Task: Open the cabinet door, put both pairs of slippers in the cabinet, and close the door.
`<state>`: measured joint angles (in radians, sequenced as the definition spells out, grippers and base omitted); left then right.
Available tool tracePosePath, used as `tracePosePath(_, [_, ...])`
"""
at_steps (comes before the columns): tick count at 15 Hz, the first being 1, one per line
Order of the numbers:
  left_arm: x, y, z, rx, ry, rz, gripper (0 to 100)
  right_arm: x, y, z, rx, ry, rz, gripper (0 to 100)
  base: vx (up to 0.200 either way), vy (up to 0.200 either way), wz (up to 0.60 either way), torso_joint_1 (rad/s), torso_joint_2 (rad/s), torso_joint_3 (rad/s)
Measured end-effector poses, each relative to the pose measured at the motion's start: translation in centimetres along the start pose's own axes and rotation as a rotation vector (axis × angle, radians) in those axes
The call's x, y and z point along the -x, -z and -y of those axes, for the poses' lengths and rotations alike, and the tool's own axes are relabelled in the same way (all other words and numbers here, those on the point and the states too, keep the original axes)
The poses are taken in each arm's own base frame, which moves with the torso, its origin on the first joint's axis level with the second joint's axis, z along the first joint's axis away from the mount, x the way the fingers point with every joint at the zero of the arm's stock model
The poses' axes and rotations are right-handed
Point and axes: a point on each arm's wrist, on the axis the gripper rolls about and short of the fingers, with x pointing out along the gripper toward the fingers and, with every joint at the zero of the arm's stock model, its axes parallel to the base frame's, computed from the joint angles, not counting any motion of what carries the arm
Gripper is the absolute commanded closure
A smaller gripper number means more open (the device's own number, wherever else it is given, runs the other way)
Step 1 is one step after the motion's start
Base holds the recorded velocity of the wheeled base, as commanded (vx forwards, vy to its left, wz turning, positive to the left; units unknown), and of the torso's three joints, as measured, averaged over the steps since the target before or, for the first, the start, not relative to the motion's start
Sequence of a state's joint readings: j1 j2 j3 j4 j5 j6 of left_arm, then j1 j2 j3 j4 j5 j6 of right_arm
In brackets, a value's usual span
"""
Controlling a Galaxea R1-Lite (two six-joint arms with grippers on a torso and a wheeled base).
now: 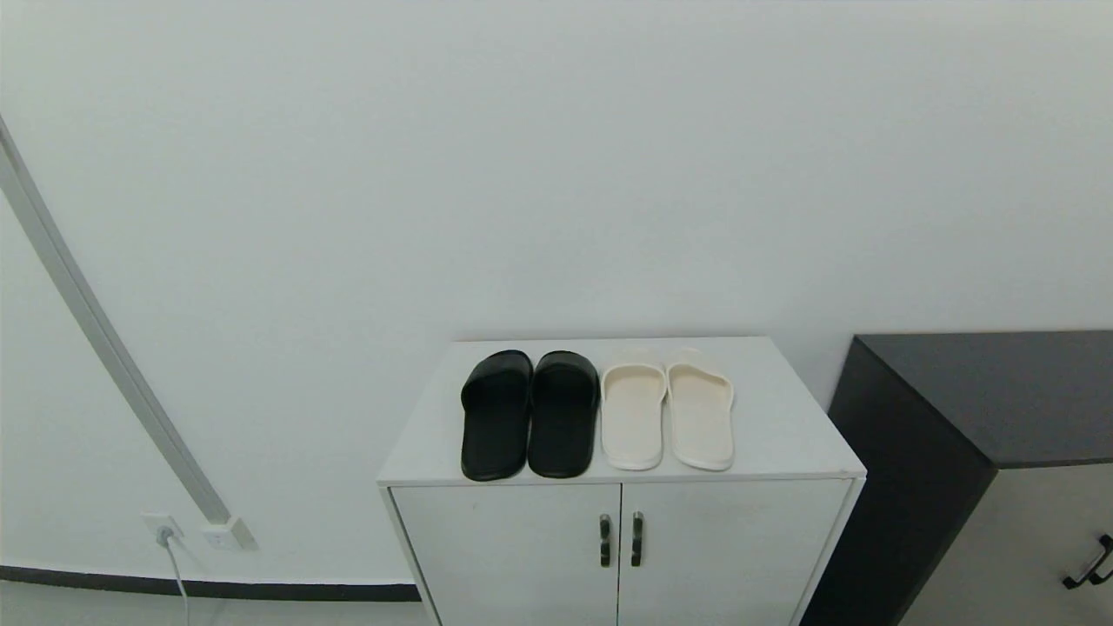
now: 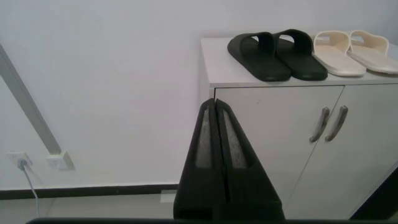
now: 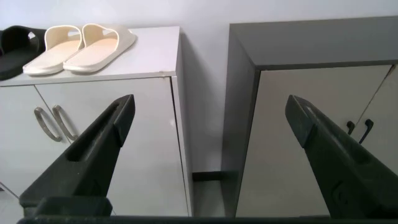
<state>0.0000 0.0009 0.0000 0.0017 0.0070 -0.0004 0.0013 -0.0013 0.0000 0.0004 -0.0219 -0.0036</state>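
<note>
A white two-door cabinet stands against the wall, both doors shut, with two dark handles at the middle seam. On its top lie a pair of black slippers on the left and a pair of cream slippers on the right, side by side. My left gripper is shut, held off the cabinet's left front corner, with the black slippers and door handles beyond it. My right gripper is open, held off the cabinet's right side, with the cream slippers to one side of it.
A dark grey cabinet with a black handle stands right of the white one, a narrow gap between them. On the left wall run a slanted grey conduit and a socket with a plugged cable.
</note>
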Motion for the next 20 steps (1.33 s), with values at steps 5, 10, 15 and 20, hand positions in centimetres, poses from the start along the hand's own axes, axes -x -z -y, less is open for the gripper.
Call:
tracePosePath(5, [0.0,0.0,0.0,0.0,0.0,0.0,100,0.0,0.0,0.0,0.008,-0.002,0.0,0,0.0,0.0,0.0,0.0,0.0,0.0])
tracePosePath(10, [0.0,0.0,0.0,0.0,0.0,0.0,100,0.0,-0.1,0.0,0.037,-0.008,-0.003,0,0.0,0.0,0.0,0.0,0.0,0.0])
tracePosePath(15, [0.0,0.0,0.0,0.003,-0.004,0.0,100,0.5,-4.2,0.0,-0.046,-0.018,0.033,0,0.0,0.0,0.0,0.0,0.0,0.0])
tracePosePath(20, [0.0,0.0,0.0,0.0,-0.002,0.0,100,-2.3,-5.7,-0.3,0.004,-0.144,-0.205,0,0.0,0.0,0.0,0.0,0.0,0.0])
